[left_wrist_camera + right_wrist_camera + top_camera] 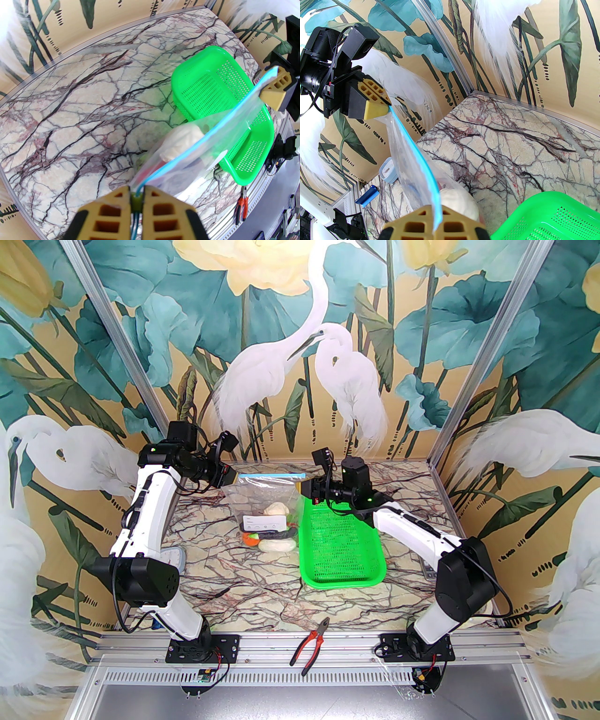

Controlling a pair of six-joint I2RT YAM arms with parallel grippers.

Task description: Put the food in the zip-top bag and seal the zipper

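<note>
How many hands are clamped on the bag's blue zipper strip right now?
2. The left hand pinches the zipper strip at its left end; the right hand pinches its right end.

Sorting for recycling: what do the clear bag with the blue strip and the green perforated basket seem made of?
The clear zip-top bag looks like thin glossy plastic film: see-through, crinkled, sagging below its light blue strip. The green perforated basket looks like rigid moulded plastic with a slight sheen: uniform colour, regular holes, rounded rim. The plastic type cannot be told.
</note>
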